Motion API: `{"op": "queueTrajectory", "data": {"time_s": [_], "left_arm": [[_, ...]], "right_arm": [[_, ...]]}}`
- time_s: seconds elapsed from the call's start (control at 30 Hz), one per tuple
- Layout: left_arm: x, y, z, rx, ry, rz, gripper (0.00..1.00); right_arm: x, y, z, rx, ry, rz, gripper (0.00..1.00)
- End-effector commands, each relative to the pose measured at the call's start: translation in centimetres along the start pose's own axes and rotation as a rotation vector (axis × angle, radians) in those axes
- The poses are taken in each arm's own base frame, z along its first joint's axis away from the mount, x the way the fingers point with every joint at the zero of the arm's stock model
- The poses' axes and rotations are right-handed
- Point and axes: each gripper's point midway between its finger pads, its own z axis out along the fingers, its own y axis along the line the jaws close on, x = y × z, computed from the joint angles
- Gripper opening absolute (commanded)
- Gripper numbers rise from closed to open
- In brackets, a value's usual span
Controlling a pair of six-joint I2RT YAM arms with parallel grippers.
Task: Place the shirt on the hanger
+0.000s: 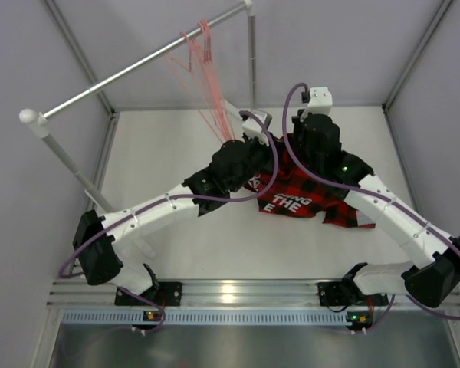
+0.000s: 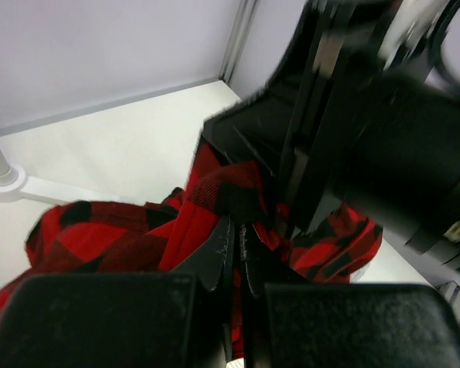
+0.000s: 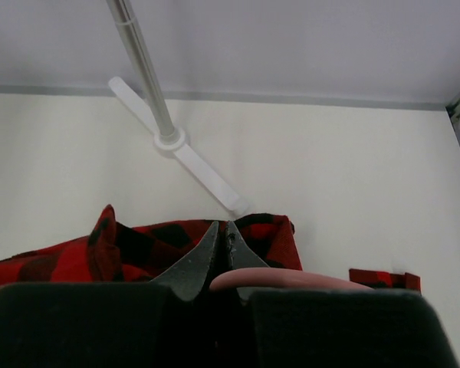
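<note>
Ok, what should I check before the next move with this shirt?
1. The left pincer grips the shirt: ok, shut on a fabric fold.
2. The right pincer holds the hanger: cannot tell; it is shut, with pink wire right beside it.
3. Shirt opening exposed: cannot tell, the fabric is bunched.
4. Room between the wrists: not ok, they crowd together over the shirt.
5. The spare hangers sit on the rail: ok, hanging.
</note>
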Motion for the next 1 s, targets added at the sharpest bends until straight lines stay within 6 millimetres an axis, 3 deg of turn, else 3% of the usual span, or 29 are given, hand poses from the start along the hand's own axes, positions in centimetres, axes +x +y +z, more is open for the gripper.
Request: {"op": "queueTrajectory", "data": {"time_s": [0.0, 0.2, 0.27, 0.33, 0.37, 0.4, 0.53, 0.63, 0.8, 0.83, 0.87, 0.9, 0.93, 0.97], "left_arm": [[-0.9, -1.8, 0.6, 0.027, -0.033, -0.036, 0.00], [2.6, -0.5, -0.7, -0.002, -0.012, -0.061, 0.00], [2.8, -0.2, -1.5, 0.000, -0.018, -0.070, 0.00], [3.4, -0.2, -2.2, 0.024, -0.001, -0.046, 0.15], [3.5, -0.8, -2.5, 0.068, 0.018, 0.001, 0.33], [3.1, -1.0, -3.1, 0.079, 0.028, 0.018, 0.59], [0.6, -1.4, -4.8, 0.115, 0.009, 0.129, 0.78], [-2.1, -0.2, -6.5, 0.066, -0.029, 0.223, 0.96], [-7.7, 4.4, -9.1, -0.132, -0.112, 0.310, 0.98], [-7.9, 4.9, -9.2, -0.126, -0.095, 0.310, 0.98], [-9.4, 6.5, -9.2, -0.138, -0.110, 0.309, 0.98], [-8.9, 6.8, -9.0, -0.097, -0.070, 0.320, 0.98], [-8.1, 5.1, -8.9, 0.056, -0.028, 0.344, 0.98], [-7.7, 5.3, -9.0, 0.103, -0.005, 0.367, 0.98]], "right_arm": [[-7.4, 2.4, -1.3, -0.113, -0.168, 0.151, 0.01], [-6.6, 1.7, -1.4, -0.086, -0.159, 0.132, 0.08], [-6.1, 1.6, -1.4, -0.083, -0.153, 0.123, 0.04], [-6.1, 1.8, -1.6, -0.105, -0.153, 0.117, 0.00], [-6.0, 2.0, -1.7, -0.119, -0.152, 0.111, 0.00], [-6.0, 2.0, -1.8, -0.126, -0.152, 0.106, 0.00], [-6.4, 2.2, -2.5, -0.162, -0.175, 0.114, 0.00], [-6.9, 2.3, -3.1, -0.191, -0.190, 0.110, 0.00], [-8.7, 2.5, -5.1, -0.272, -0.240, 0.098, 0.00], [-9.0, 2.6, -5.5, -0.293, -0.248, 0.102, 0.00], [-9.2, 3.2, -6.1, -0.339, -0.253, 0.101, 0.00], [-9.7, 3.2, -6.8, -0.363, -0.270, 0.111, 0.00], [-9.8, 3.4, -7.1, -0.381, -0.268, 0.109, 0.00], [-10.2, 3.8, -7.7, -0.416, -0.272, 0.114, 0.00]]}}
